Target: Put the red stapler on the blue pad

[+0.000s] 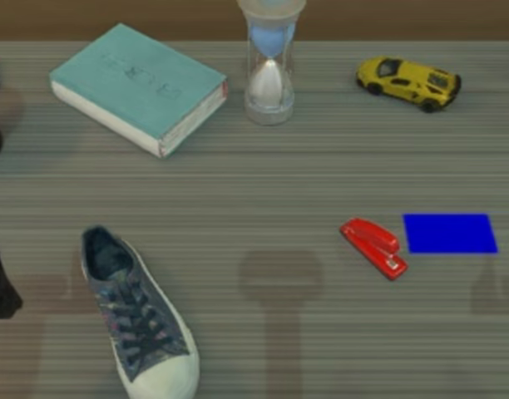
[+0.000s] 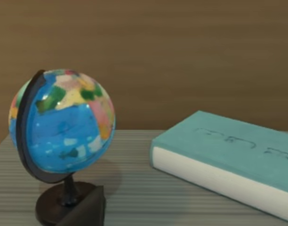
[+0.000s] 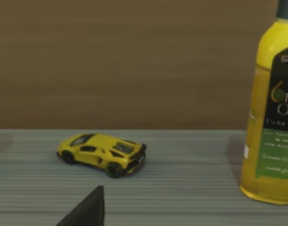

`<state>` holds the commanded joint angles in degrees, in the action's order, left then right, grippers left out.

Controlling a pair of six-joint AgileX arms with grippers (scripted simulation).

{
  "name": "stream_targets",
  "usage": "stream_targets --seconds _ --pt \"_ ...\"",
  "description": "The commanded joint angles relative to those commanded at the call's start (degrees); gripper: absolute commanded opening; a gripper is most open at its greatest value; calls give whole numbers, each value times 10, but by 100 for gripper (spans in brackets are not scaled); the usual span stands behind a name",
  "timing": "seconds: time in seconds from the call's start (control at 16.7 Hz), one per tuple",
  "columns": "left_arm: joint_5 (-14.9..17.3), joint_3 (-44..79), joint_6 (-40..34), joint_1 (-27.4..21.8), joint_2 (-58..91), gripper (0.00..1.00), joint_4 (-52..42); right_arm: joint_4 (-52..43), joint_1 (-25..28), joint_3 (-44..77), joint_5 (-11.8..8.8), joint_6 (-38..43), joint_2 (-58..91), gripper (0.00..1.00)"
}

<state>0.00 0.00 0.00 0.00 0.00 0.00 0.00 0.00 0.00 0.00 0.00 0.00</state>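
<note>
Even, soft light covers the striped table (image 1: 263, 191). Faint blurred shadows lie near its front edge. No glare anywhere.

We see a grey table (image 1: 263, 183) with fine horizontal stripes (soft shadows fall across its near part) and, behind its far edge, a plain brown wall (image 2: 181, 56), evenly lit.

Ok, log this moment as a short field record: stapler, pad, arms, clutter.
stapler: red stapler lies on the table, just left of the pad, not on it
pad: blue pad bare, at the right side
arms: left claw's tip seen over the table at the left edge
clutter: book, hourglass, toy car, shoe, globe, oil bottle
</note>
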Motion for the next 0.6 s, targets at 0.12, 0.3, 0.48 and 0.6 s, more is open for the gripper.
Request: stream_targets --seconds 0.12,0.3,0.48,0.6 --pt "0 0 0 0 0 100 0 0 0 0 0 0 0 100" --pt "0 0 0 0 0 100 0 -23 11 35 -2 -4 35 100" --pt "0 0 0 0 0 100 0 -77 35 119 -3 -13 125 100" --pt "0 0 0 0 0 100 0 -130 56 196 -4 -22 214 100"
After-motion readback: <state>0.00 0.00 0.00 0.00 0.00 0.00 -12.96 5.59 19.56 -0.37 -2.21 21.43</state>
